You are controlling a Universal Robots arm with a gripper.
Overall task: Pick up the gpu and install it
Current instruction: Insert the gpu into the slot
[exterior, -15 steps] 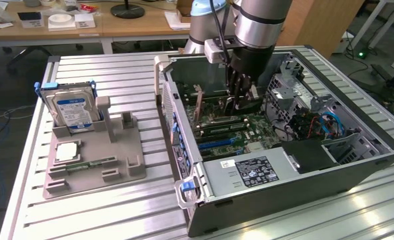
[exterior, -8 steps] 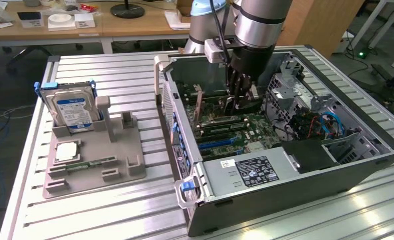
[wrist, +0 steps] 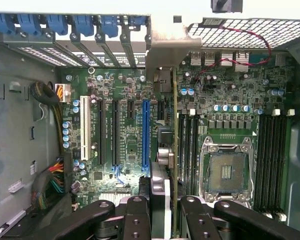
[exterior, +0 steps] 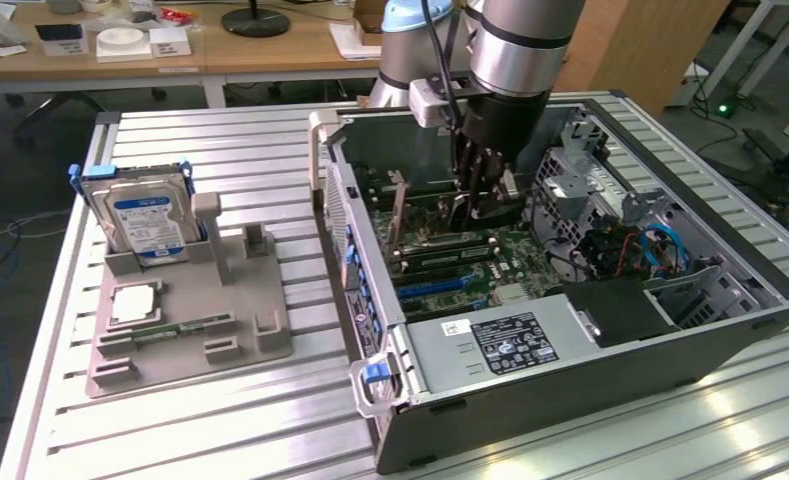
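Inside the open computer case [exterior: 541, 420], above the motherboard [wrist: 225, 115], the gpu [wrist: 174, 135] stands on edge. Its long axis runs from the claw [wrist: 165, 215] toward the rear slot covers [wrist: 90, 30]. The claw is narrowed, clamping the card.

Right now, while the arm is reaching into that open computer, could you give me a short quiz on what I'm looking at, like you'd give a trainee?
1. True or false: the hard drive sits inside the computer case.
2. What is the gripper shut on? A the gpu; B the hard drive; C nothing.
3. In the wrist view, what colour is the long slot on the motherboard beside the held card?

Key
1. False: it stands upright in the gray holder outside the case.
2. A.
3. Blue.
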